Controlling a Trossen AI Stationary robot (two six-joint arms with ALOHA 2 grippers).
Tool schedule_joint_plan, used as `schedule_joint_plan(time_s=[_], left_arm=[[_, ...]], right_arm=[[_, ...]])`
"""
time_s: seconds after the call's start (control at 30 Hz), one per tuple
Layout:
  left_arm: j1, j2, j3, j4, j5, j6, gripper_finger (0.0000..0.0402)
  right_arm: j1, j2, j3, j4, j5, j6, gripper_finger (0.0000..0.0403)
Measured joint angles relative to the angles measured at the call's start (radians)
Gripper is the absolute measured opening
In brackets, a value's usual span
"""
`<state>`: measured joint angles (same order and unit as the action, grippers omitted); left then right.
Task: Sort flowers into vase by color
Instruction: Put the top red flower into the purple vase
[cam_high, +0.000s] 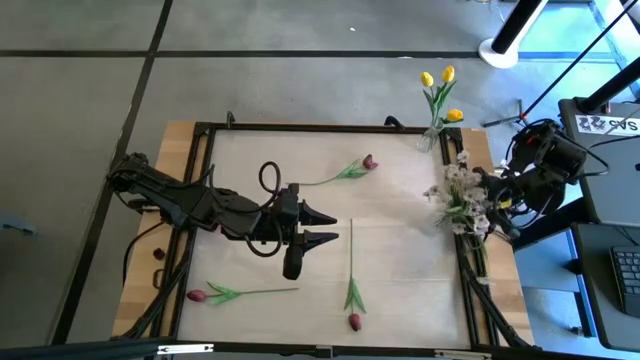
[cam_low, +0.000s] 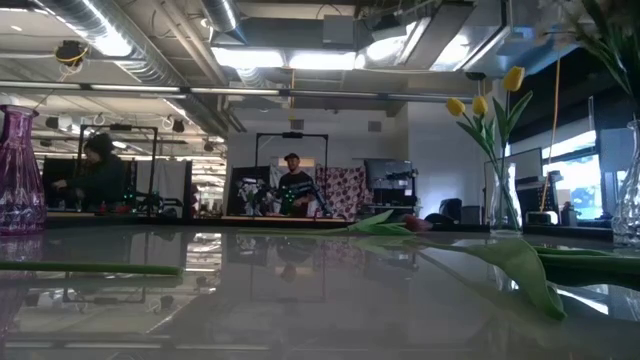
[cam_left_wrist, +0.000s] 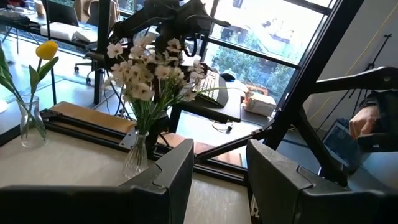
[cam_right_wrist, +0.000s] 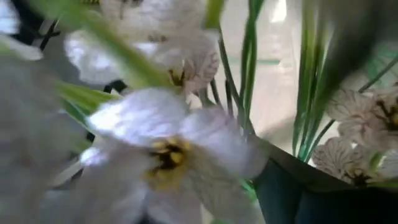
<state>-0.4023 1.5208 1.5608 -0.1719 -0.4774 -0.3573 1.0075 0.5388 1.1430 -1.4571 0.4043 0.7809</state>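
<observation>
Three dark red tulips lie flat on the table: one toward the far side (cam_high: 350, 171), one near the left front (cam_high: 238, 293), one near the front middle (cam_high: 353, 290). Yellow tulips (cam_high: 440, 92) stand in a glass vase (cam_low: 501, 195) at the far right corner. White blossom sprays (cam_high: 462, 198) stand in a glass vase (cam_left_wrist: 135, 155) at the right edge. My left gripper (cam_high: 326, 227) hovers open over the table's middle, touching nothing. My right gripper (cam_high: 497, 205) is right beside the white sprays; blossoms (cam_right_wrist: 161, 143) fill its wrist view.
A purple vase (cam_low: 20, 172) stands at the left in the low view. A black frame (cam_high: 300, 127) runs around the table. My right arm (cam_high: 540, 165) comes in from beyond the right edge. People (cam_low: 292, 185) are in the room beyond the table.
</observation>
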Motion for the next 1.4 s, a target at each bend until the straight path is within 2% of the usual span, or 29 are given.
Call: schedule_joint_plan(time_s=[0.1,0.33,0.4,0.5,0.67,0.8,0.93,1.4], left_arm=[[0.008,0.012,0.000,0.025,0.000,0.000,0.0144],[0.060,0.089,0.000,0.148,0.001,-0.001,0.0144],[0.082,0.113,0.000,0.187,0.000,-0.007,0.0144],[0.112,0.152,0.000,0.230,0.000,-0.008,0.0144],[0.158,0.194,0.000,0.279,-0.001,-0.041,0.0144],[0.183,0.215,0.000,0.284,-0.001,-0.113,0.0144],[0.192,0.225,0.000,0.282,0.001,-0.146,0.0144],[0.225,0.252,-0.001,0.282,0.016,-0.104,0.0144]], right_arm=[[0.000,0.000,0.009,-0.028,-0.055,0.018,0.0170],[0.000,0.000,0.012,-0.076,-0.151,0.054,0.0256],[0.000,0.004,0.025,-0.077,-0.161,0.058,0.0270],[0.000,0.016,0.069,-0.091,-0.133,0.060,0.0271],[0.000,0.022,0.131,-0.115,-0.035,0.083,0.0243],[0.000,0.021,0.136,-0.116,-0.051,0.053,0.0222],[0.000,0.024,0.136,-0.115,-0.075,0.052,0.0220],[0.000,0.027,0.165,-0.114,-0.051,0.000,0.0295]])
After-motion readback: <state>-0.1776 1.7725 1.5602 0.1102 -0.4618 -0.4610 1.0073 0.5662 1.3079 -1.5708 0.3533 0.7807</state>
